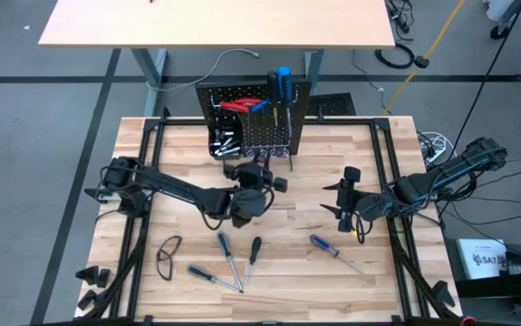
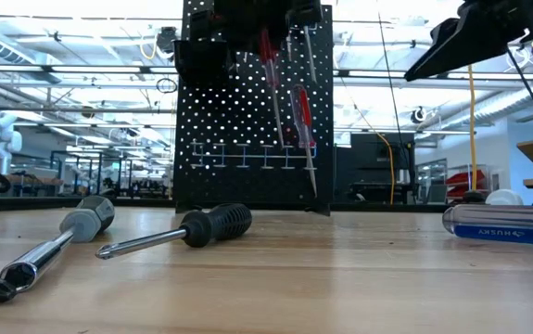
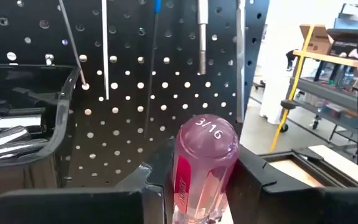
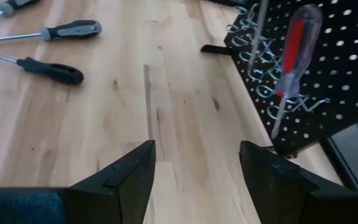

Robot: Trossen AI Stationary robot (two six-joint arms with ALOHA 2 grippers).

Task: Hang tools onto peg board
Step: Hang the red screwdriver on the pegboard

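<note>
Several tools already hang on the peg board (image 1: 253, 116), while four screwdrivers (image 1: 233, 258) lie on the table (image 1: 188, 154). The left claw (image 1: 253, 195) grips a clear red-handled driver (image 3: 205, 168) at the board; the right claw (image 1: 349, 201) hangs open and empty

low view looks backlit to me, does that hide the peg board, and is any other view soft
Low view: bright ceiling lights behind turn the peg board into a dark silhouette, though the red-handled screwdriver hanging on it shows. Left wrist view: the clear red handle up close is soft, glare on its cap. High view: evenly lit.

Four screwdrivers (image 1: 231, 254) flat; one peg board (image 1: 251, 116).
</note>
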